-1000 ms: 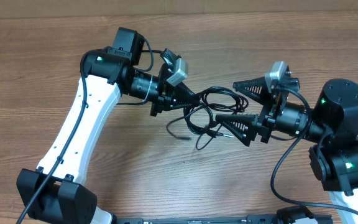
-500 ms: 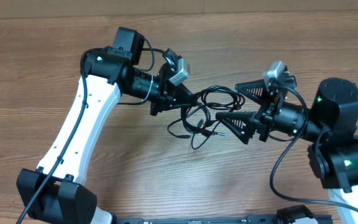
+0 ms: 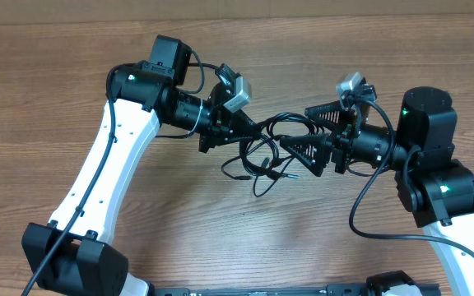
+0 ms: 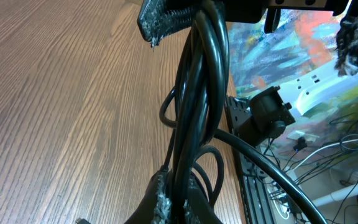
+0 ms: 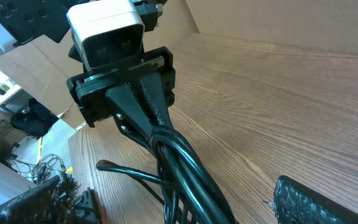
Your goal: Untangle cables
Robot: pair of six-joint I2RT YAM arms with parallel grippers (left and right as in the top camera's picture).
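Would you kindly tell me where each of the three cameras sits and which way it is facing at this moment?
Overhead: above the table, looking straight down; both arms show, left gripper shut on the cables, right gripper open around their loops.
Left wrist: on the left arm, looking along its fingers and the clamped bundle, table to the left.
Right wrist: on the right arm, facing the left gripper; own fingertips at the bottom corners.
Shared: all three show the cables in the left gripper.
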